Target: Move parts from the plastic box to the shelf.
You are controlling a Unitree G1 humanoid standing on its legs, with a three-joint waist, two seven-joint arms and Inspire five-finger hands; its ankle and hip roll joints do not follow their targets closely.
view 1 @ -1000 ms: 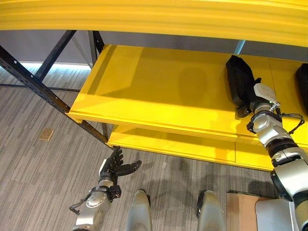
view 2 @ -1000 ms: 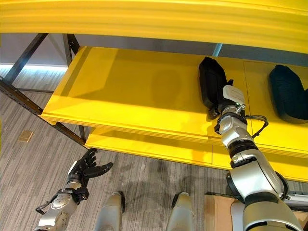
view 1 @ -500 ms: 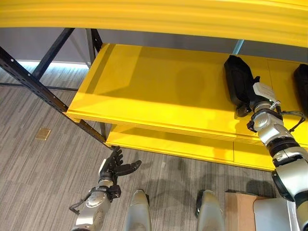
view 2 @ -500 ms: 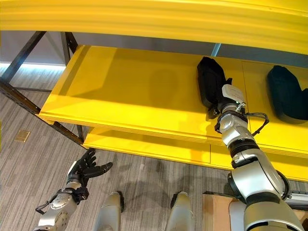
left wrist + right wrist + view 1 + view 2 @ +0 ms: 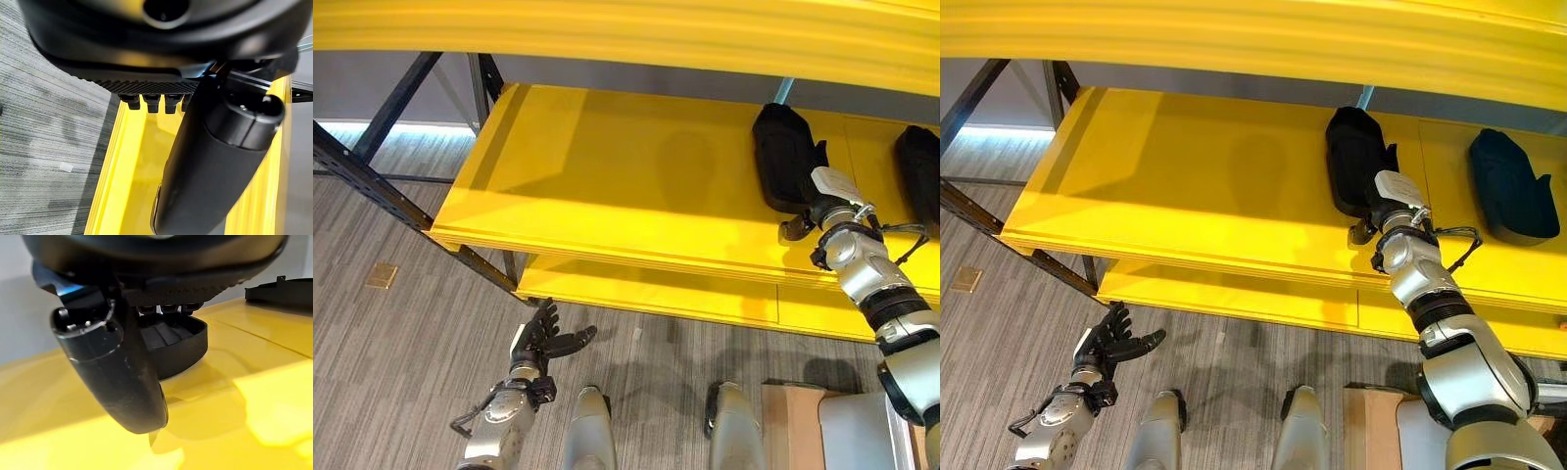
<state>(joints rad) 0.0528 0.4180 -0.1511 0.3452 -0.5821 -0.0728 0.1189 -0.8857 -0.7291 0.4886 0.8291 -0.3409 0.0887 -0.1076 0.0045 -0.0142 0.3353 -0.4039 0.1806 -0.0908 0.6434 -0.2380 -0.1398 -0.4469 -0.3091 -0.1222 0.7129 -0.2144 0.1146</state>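
A black part (image 5: 781,157) lies on the yellow shelf (image 5: 607,186), towards its right side. My right hand (image 5: 808,204) reaches in over the shelf's front edge and rests on the near end of that part. Its fingers (image 5: 1387,160) lie straight along the part and its thumb (image 5: 117,372) stands clear of it above the shelf. A second black part (image 5: 1508,186) lies further right on the same shelf. My left hand (image 5: 543,338) hangs low near the floor, open with spread fingers and holding nothing.
A yellow beam (image 5: 626,29) of the shelf above runs over the work area. A lower yellow shelf (image 5: 656,294) sits beneath. Dark steel posts (image 5: 382,186) stand at the left. A cardboard box (image 5: 788,421) and a grey box (image 5: 857,431) stand on the floor at my right.
The whole picture has shifted a little, so the camera moved. My right hand stays at the near end of the black part; the left hand keeps its pose.
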